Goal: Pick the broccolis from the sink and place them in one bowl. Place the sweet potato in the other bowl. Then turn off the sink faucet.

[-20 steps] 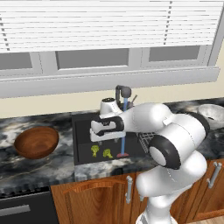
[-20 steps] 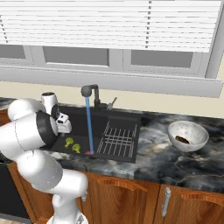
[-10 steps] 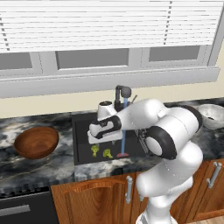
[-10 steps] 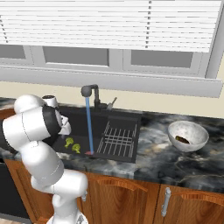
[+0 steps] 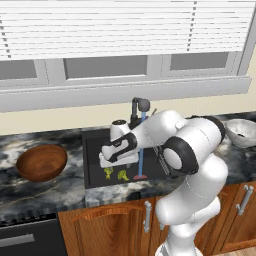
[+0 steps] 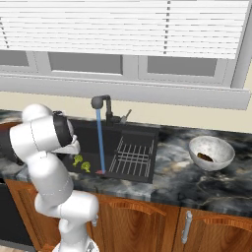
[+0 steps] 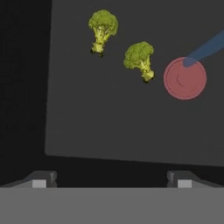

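Two yellow-green broccolis (image 7: pixel 103 25) (image 7: pixel 139 56) lie on the floor of the black sink (image 5: pixel 95 149), left of the red drain (image 7: pixel 184 78). They also show in the base views as broccolis (image 5: pixel 107 173) (image 5: pixel 122 175) (image 6: pixel 77 160) (image 6: pixel 86 167). My gripper (image 5: pixel 114 164) (image 7: pixel 111 180) hangs open above the sink's left part, a short way from both florets, with nothing between its fingertips (image 7: pixel 41 179). The sweet potato (image 6: pixel 204 157) lies inside the pale speckled bowl (image 6: pixel 211 152) (image 5: pixel 242 131). The wooden bowl (image 5: pixel 41 162) stands left of the sink. The faucet (image 5: pixel 140 106) (image 6: pixel 101 102) pours a blue stream.
A grey wire rack (image 6: pixel 133 155) covers the sink's right side. The water stream (image 5: pixel 141 150) falls just right of my hand. Dark marble counter (image 6: pixel 172 172) runs around the sink, with a window wall behind and wooden cabinets below.
My hand has shifted a little left and lower over the sink's left part, and the elbow has swung. The broccolis, bowls and stream have not moved.
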{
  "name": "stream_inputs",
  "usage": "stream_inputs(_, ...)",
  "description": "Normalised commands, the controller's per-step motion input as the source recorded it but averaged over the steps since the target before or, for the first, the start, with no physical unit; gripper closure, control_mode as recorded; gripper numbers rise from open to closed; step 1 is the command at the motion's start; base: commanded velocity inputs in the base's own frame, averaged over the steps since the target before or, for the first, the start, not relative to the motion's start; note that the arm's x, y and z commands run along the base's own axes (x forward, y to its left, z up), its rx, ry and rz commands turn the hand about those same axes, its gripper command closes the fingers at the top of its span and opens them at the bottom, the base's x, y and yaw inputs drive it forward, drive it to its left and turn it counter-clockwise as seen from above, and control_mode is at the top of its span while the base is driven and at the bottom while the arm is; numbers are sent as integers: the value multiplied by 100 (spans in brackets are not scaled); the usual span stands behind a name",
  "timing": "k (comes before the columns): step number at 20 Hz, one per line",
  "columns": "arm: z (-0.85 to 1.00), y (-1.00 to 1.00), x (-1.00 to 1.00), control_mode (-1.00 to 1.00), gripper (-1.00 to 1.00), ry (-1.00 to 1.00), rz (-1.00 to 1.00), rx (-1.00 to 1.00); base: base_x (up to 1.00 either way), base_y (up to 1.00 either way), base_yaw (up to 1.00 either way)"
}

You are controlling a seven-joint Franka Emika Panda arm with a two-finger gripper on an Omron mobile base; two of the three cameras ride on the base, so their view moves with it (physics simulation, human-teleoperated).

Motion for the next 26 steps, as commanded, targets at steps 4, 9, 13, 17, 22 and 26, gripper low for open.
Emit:
stream_inputs(4, -18, 0, 7, -100, -100, 0, 0, 0, 0, 0, 0)
stream_inputs(9, -16, 0, 7, -100, -100, 0, 0, 0, 0, 0, 0)
stream_inputs(13, -12, 0, 14, -100, -100, 0, 0, 0, 0, 0, 0)
stream_inputs(17, -10, 0, 13, -100, -100, 0, 0, 0, 0, 0, 0)
stream_inputs(22, -12, 0, 13, -100, -100, 0, 0, 0, 0, 0, 0)
stream_inputs(26, -16, 0, 18, -100, -100, 0, 0, 0, 0, 0, 0)
